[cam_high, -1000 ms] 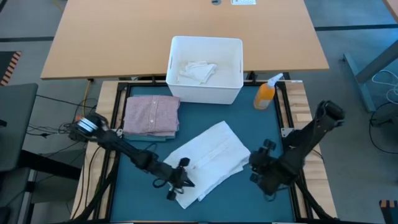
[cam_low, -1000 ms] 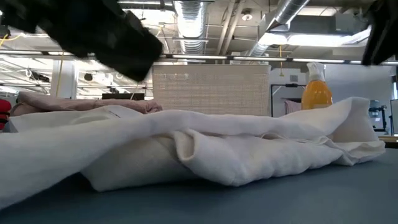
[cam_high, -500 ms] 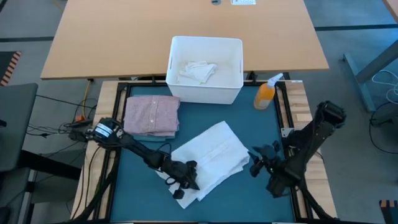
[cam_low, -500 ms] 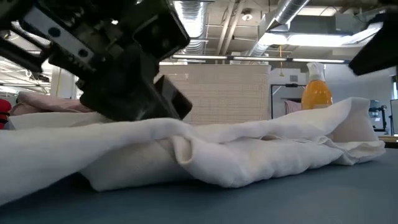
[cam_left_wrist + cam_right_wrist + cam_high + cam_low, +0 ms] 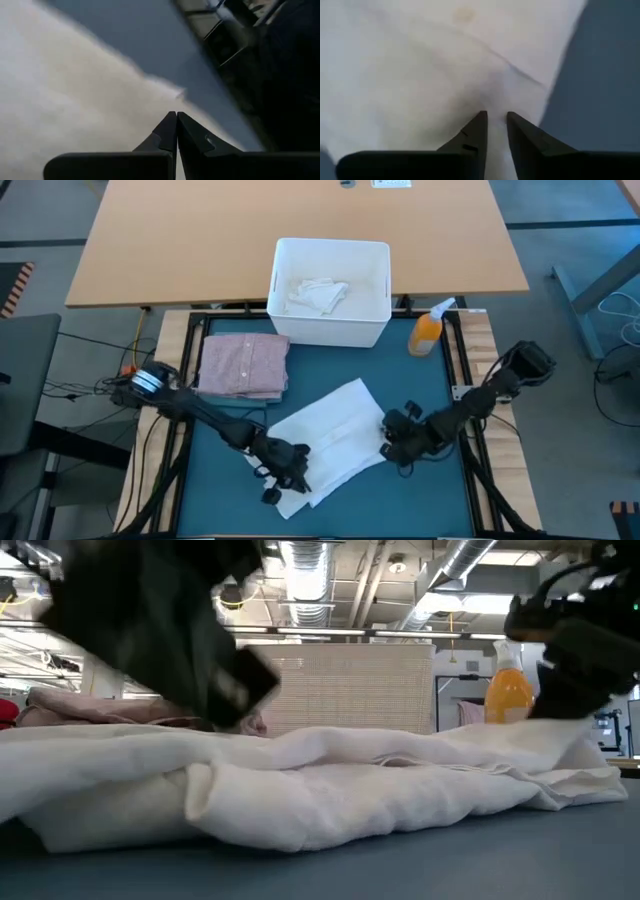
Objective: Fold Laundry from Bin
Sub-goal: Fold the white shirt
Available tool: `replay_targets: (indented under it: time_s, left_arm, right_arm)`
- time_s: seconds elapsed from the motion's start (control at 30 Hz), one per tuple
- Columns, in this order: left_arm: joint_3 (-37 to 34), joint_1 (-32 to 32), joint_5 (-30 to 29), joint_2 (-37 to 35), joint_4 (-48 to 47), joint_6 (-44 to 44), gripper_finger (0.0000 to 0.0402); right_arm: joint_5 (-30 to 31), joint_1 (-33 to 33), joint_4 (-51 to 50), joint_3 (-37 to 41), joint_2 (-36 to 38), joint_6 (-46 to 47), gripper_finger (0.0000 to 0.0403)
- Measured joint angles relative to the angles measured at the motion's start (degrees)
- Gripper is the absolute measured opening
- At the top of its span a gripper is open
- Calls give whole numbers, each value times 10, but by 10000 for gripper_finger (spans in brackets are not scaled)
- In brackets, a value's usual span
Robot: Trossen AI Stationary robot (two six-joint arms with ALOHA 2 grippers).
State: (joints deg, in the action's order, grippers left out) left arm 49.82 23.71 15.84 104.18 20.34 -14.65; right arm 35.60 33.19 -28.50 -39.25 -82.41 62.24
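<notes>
A white cloth (image 5: 335, 442) lies loosely folded in the middle of the teal mat (image 5: 430, 500); the low view shows it as a long heap (image 5: 330, 790). My left gripper (image 5: 283, 473) is shut over the cloth's near left part. My right gripper (image 5: 386, 442) stands at the cloth's right edge, its fingers a narrow gap apart (image 5: 495, 119). A folded pink shirt (image 5: 243, 365) rests on the mat's far left. The white bin (image 5: 283, 320) beyond the mat holds another white piece (image 5: 316, 294). My left gripper has its shut fingertips (image 5: 176, 120) slanting down onto the cloth's near left part (image 5: 100, 110); no cloth shows between them, and I cannot tell whether they press on it. My right gripper sets its two fingertips (image 5: 479, 120) from above, slanting toward the table's left, on a crease (image 5: 492, 87) near the cloth's right edge. Cloth shows in the narrow gap between them and lies on the mat.
An orange spray bottle (image 5: 427, 332) stands at the mat's far right corner, seen in the low view behind the cloth (image 5: 508, 690). Bare mat lies along the near edge and to the right of the cloth. A tan table (image 5: 200, 240) stands beyond the bin.
My right gripper has come down and gone toward the table's left, onto the cloth's right edge. My left gripper has rolled and sunk a little over the cloth's near left part. The cloth's front fold has shifted toward the table's left.
</notes>
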Motion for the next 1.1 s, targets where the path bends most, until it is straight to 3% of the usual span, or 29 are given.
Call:
replay_targets:
  time_s: [0.1,0.2,0.33,0.5,0.67,0.8,0.93,1.1]
  left_arm:
    - [0,12,-47,-58,-64,22,0]
    - [0,27,-139,-107,-101,43,0]
    - [0,29,-197,-113,-15,92,0]
    - [1,-8,-184,-25,121,89,0]
    - [8,-33,-95,80,182,3,0]
    - [27,-30,-67,106,130,-14,0]
    - [35,-18,-45,98,6,-23,0]
    - [36,8,-1,61,-129,-36,0]
  right_arm:
    - [-76,-19,9,10,0,-39,83]
    - [-132,-24,0,11,1,-70,64]
    - [-160,-31,-10,3,29,-115,50]
    - [-114,-48,-72,-29,85,-132,43]
    - [-81,-69,-69,-22,117,-165,33]
    - [-138,-93,-13,1,105,-208,20]
    - [-176,-96,12,2,87,-233,21]
    - [-166,-99,29,2,84,-265,34]
